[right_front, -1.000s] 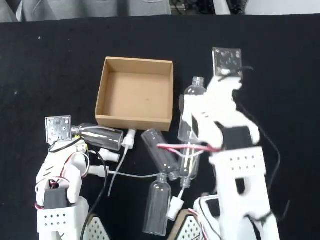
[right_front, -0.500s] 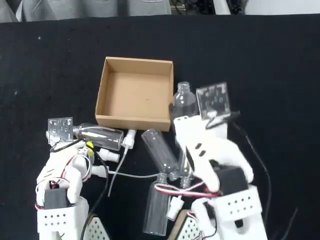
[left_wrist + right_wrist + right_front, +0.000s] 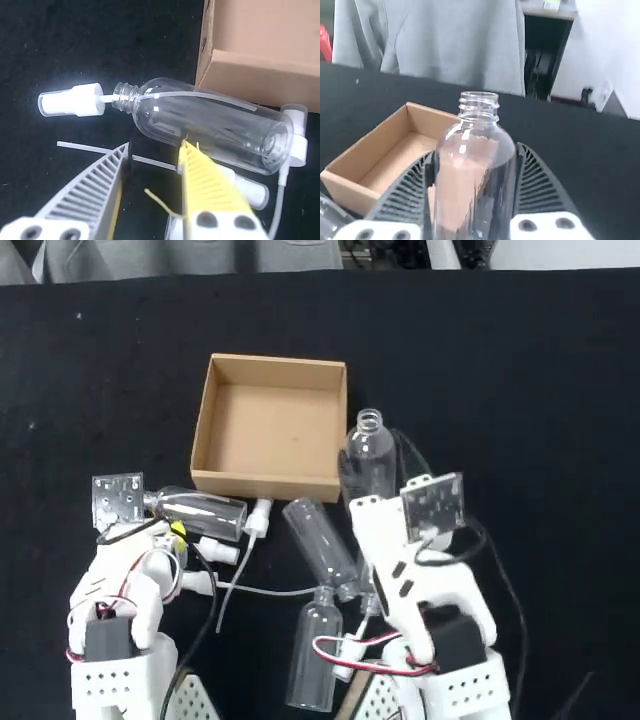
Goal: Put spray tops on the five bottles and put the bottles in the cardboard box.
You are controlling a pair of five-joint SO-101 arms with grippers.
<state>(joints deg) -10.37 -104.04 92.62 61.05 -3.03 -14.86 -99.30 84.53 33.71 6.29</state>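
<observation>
the clear, capless bottle (image 3: 472, 165) stands upright, pinched between the right fingers (image 3: 540, 190), neck above their tips, just beside the box (image 3: 270, 485). the left fingers (image 3: 205, 185) are spread, a second bottle (image 3: 210, 127) lying just past their tips, a spray top (image 3: 70, 100) at its neck. the right arm has drawn back since a second ago.

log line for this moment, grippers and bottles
right gripper: shut on upright uncapped bottle beside box | left gripper: open by lying bottle, spray top at its neck, not screwed on | box: no bottles yet
</observation>
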